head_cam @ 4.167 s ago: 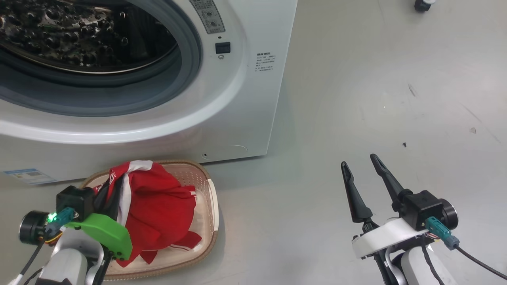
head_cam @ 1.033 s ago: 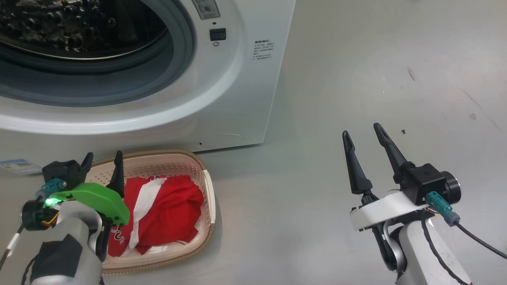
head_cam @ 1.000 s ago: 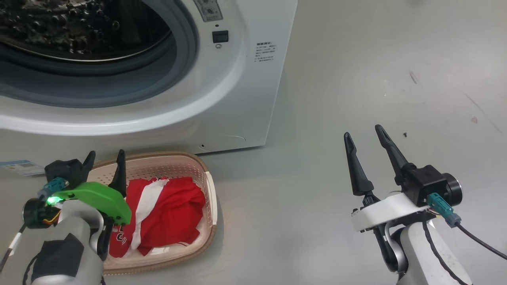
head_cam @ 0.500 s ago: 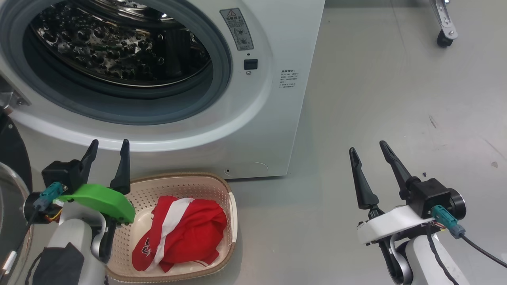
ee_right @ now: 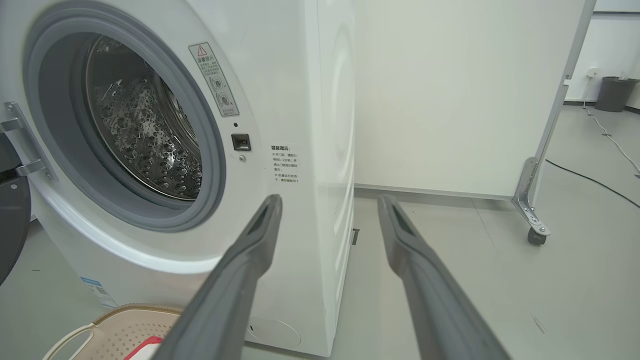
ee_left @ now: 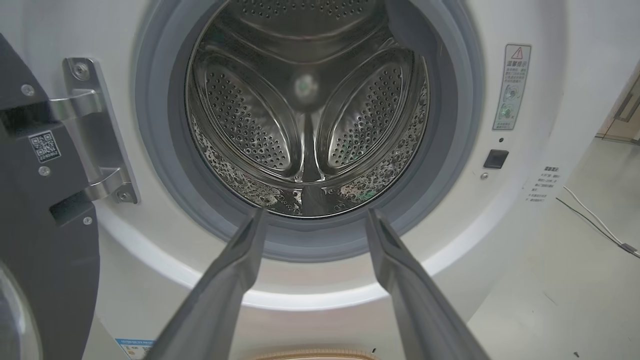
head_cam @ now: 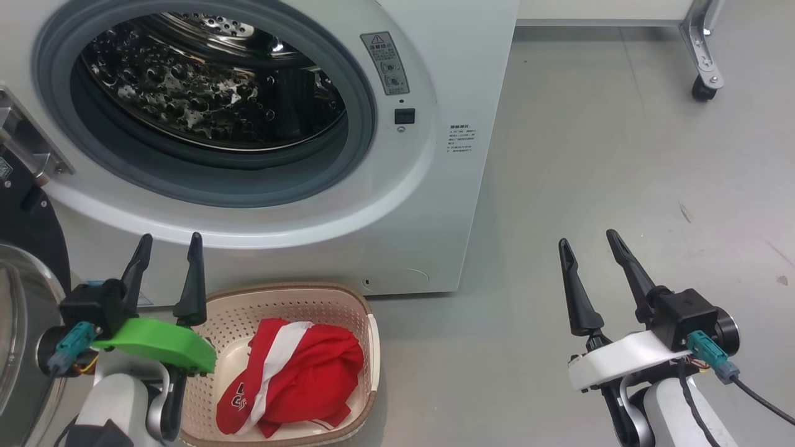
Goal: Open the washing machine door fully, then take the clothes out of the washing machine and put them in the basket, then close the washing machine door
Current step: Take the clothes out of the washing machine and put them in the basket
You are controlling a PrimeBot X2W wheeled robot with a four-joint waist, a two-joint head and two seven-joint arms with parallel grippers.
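The white washing machine [head_cam: 435,205] stands with its port uncovered, and the steel drum [ee_left: 310,115] holds no fabric that I can see. The washing machine door [head_cam: 25,298] hangs swung out at the far left on its metal hinge [ee_left: 95,130]. Red clothes [head_cam: 298,379] with a white stripe lie bunched in the cream basket [head_cam: 292,292] on the floor before the machine. My left gripper [head_cam: 172,239] is open and empty, above the basket's left end, pointing at the port [ee_left: 315,214]. My right gripper [head_cam: 587,239] is open and empty over bare floor to the right [ee_right: 330,199].
A white partition on castors [ee_right: 537,235] stands behind and right of the machine; one castor [head_cam: 702,93] shows at the top right. A cable [ee_right: 590,180] runs over the grey floor, and a dark bin [ee_right: 612,92] stands far back.
The camera has tilted up, bringing more of the port and the door into view. My left gripper has risen out of the basket, leaving the red clothes lying in it.
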